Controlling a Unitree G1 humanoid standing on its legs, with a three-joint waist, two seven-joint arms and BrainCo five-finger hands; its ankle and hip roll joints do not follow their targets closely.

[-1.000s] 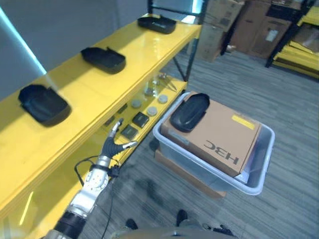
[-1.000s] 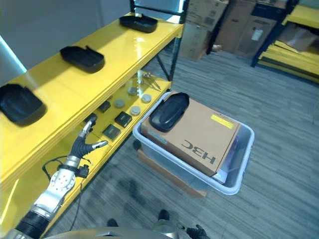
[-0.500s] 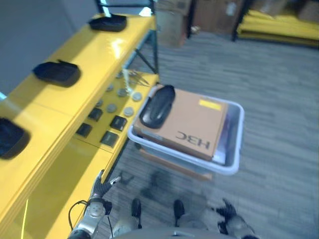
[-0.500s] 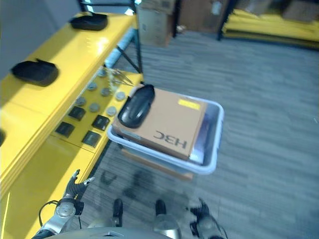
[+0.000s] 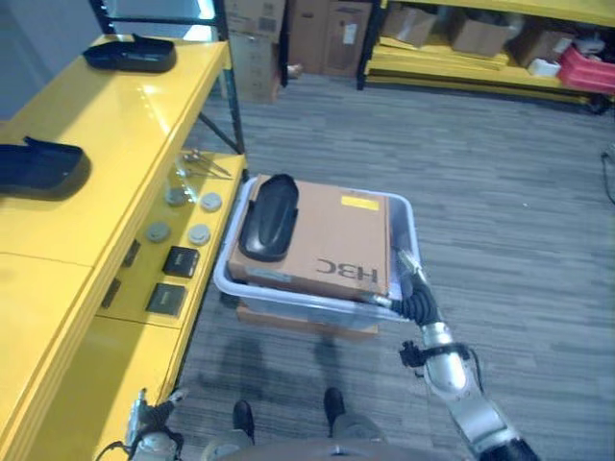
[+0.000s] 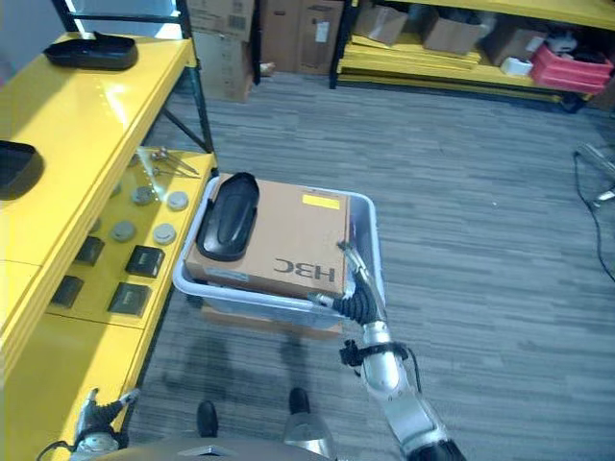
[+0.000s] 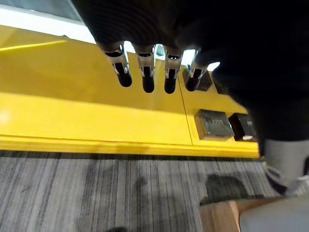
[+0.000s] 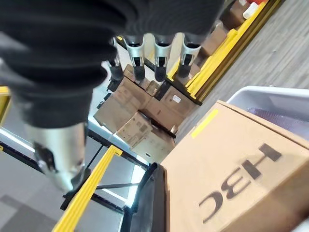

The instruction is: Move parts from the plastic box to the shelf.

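While both hands hang empty, fingers straight, cardboard box (image 5: 327, 245) hides plastic box's (image 5: 404, 216) contents.

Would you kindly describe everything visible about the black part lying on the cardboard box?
The black part is a long, rounded shell of glossy, plastic-looking material, wider at its near end. It lies flat along the shelf-side edge of the cardboard box, which sits in the plastic box. Nothing else touches it; the right hand hovers at the plastic box's near corner, fingers straight.

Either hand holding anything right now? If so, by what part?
Nothing is held. The right hand hovers open by the plastic box beside the cardboard box; the left hand hangs open, low by the yellow shelf.
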